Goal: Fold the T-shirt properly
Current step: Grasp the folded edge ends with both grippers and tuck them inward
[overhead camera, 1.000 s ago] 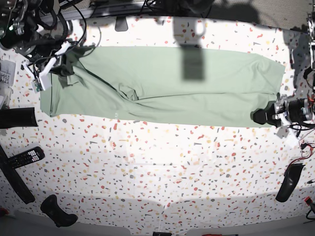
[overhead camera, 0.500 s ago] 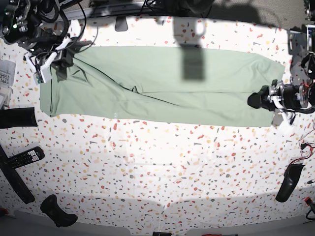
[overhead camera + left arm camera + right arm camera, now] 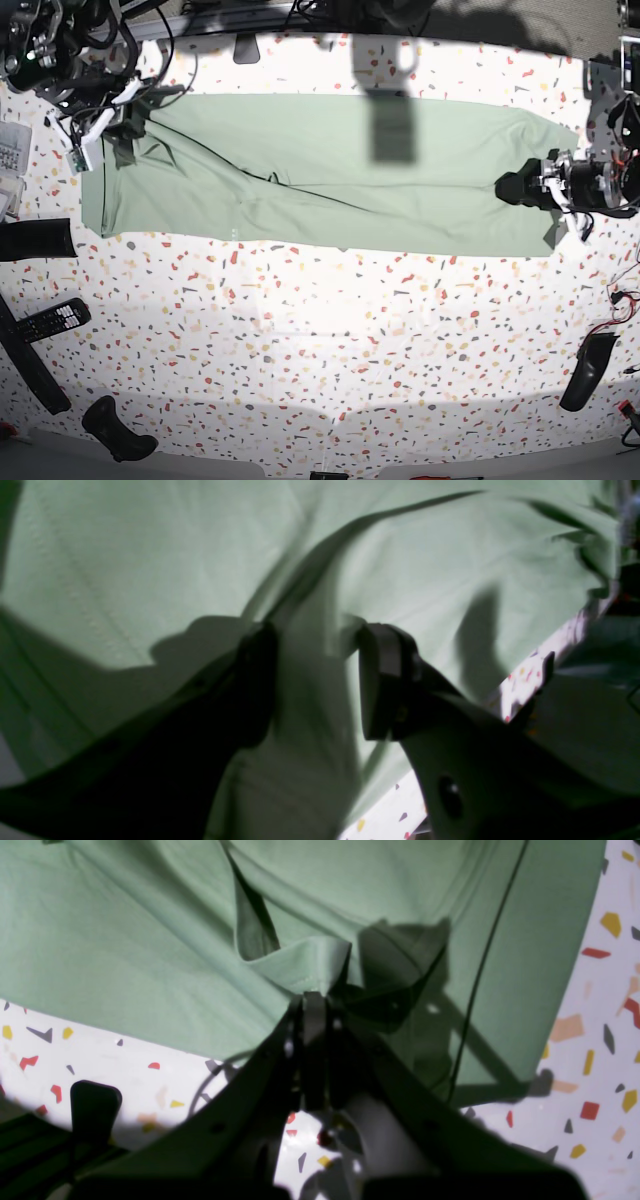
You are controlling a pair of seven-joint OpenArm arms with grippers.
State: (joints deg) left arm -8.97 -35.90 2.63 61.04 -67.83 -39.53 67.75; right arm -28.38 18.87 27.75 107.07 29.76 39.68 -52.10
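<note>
The pale sage-green T-shirt [image 3: 330, 180] lies flat in a long band across the far half of the speckled table [image 3: 330, 340]. My right gripper [image 3: 122, 128] is at the shirt's left end. In the right wrist view it [image 3: 312, 997] is shut on a raised fold of the shirt's cloth [image 3: 125, 930]. My left gripper [image 3: 510, 187] is over the shirt's right end. In the left wrist view it [image 3: 316, 680] is open, its fingers [image 3: 380, 680] either side of a low ridge of cloth [image 3: 425, 555].
A black remote [image 3: 50, 320] and dark tool parts [image 3: 35, 240] [image 3: 115, 430] lie at the left edge. Another black part [image 3: 585, 370] lies at the right front. Cables and arm bases crowd both far corners. A rectangular shadow [image 3: 390, 130] falls on the shirt.
My left gripper has moved from the shirt's near right corner towards the far side, onto its right end. My right gripper has moved only a little at the left end, and a long crease still runs across the middle.
</note>
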